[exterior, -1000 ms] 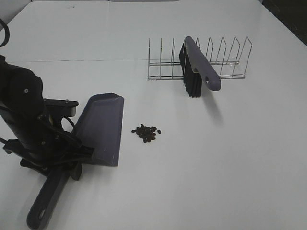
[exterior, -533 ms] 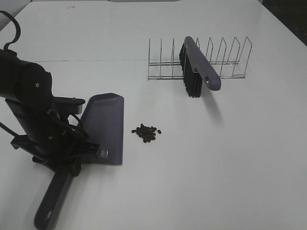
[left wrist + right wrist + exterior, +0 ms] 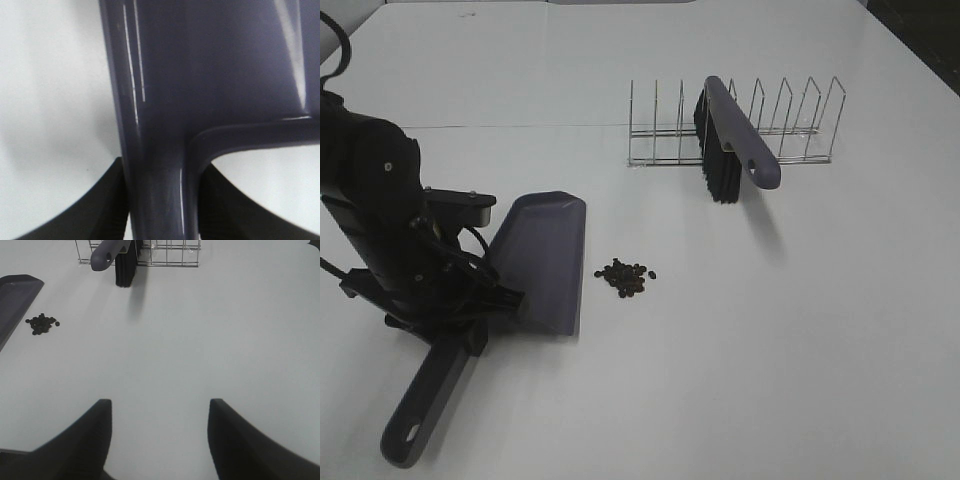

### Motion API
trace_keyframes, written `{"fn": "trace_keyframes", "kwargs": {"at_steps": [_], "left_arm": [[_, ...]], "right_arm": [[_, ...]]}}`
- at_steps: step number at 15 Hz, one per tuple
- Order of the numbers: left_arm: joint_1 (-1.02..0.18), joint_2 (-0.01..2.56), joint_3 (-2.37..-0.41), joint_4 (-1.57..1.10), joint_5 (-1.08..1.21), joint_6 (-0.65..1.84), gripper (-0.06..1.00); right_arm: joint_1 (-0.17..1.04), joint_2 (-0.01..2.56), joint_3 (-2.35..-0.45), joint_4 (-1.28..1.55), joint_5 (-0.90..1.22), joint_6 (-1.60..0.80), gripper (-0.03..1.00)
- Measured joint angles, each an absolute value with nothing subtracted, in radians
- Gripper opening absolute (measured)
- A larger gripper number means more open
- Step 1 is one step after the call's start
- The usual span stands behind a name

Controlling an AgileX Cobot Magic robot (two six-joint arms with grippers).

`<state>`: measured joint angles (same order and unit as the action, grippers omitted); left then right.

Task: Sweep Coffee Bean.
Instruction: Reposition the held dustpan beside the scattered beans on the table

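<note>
Well, plain white table w/ left tool clamping dustpan, right tool apart.

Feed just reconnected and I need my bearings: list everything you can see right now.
dustpan: 1, grey-purple, on table, left of beans
beans: one small cluster, dark brown, on table beside dustpan
brush: 1, grey-purple handle, black bristles, leaning in rack
rack: 1, silver wire, far side of table
table: 1, white, under everything
left claw: 1, black, shut on dustpan handle
right claw: 1, black, open, holding nothing, over table
</note>
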<state>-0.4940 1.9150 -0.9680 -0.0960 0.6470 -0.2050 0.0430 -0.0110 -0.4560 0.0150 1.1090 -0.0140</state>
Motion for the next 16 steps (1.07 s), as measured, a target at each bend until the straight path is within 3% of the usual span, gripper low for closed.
{"fn": "trace_keyframes", "kwargs": {"at_steps": [8,11,16], "left_arm": [[-0.459,1.842,-0.968,0.006,0.722,-0.250,0.33],[-0.395,1.849,-0.968,0.017,0.720,-0.196,0.33],[-0.394,1.905,-0.968,-0.008,0.619,-0.065,0.33]], "right_arm": [[0.043,-0.011,-0.456,0.015,1.109,-0.014,0.47],[0.043,-0.011,-0.456,0.015,1.109,-0.014,0.47],[0.043,-0.011,-0.456,0.015,1.109,-0.014,0.47]]}}
